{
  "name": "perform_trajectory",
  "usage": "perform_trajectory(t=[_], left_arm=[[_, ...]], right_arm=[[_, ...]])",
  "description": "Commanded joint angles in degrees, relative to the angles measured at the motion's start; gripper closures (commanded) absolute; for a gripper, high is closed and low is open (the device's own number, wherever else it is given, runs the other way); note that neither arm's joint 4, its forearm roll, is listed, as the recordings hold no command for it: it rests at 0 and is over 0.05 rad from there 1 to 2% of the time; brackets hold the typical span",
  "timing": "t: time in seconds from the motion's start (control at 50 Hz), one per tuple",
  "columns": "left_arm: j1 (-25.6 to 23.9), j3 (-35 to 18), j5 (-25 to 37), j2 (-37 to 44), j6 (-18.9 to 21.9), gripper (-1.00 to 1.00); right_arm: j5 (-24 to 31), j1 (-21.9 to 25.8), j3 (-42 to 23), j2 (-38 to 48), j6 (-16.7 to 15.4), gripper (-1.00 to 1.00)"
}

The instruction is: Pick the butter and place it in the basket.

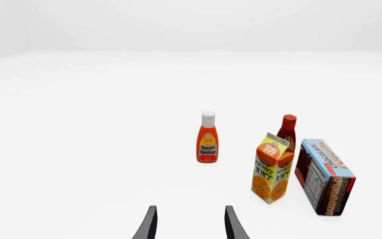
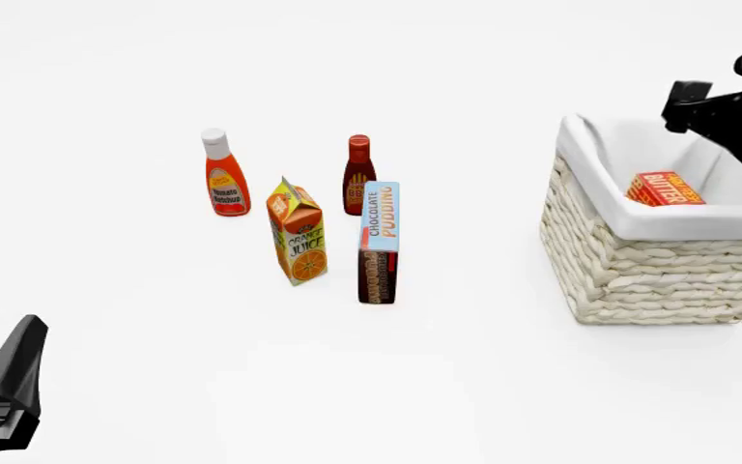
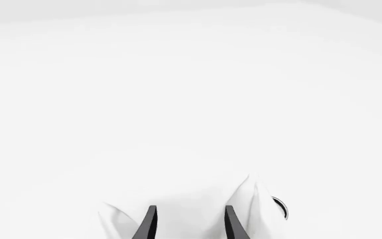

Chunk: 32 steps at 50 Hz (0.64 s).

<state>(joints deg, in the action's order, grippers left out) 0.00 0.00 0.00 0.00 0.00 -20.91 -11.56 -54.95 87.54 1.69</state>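
Butter lies inside the basket near its front left corner, so the right gripper above hangs apart and empty, job looking done.

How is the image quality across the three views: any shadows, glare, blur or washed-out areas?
Front view: flat, even light, almost no cast shadows, everything sharp; the butter reads clearly inside the basket. Left wrist view: sharp too, labels legible on the orange juice carton. Right wrist view: nearly all white, the basket's lining barely separates from the table behind the open right claw.
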Motion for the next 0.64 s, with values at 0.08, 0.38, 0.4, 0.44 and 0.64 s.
perform_trajectory(t=[0.08, 0.38, 0.4, 0.44, 0.64], left_arm=[[0.0, 0.0, 0.0, 0.0, 0.0, -1.0], [0.0, 0.0, 0.0, 0.0, 0.0, -1.0], [0.0, 0.0, 0.0, 0.0, 0.0, -1.0], [0.0, 0.0, 0.0, 0.0, 0.0, -1.0], [0.0, 0.0, 0.0, 0.0, 0.0, -1.0]], right_arm=[[1.5, 0.0, 0.5, -3.3, 0.1, -1.0], [4.0, 0.1, 1.1, -7.4, -0.2, -1.0], [4.6, 0.2, 0.9, -8.0, -0.1, -1.0], [5.1, 0.2, 0.8, -8.6, -0.2, -1.0], [5.9, 0.7, 0.9, -9.1, -0.1, -1.0]])
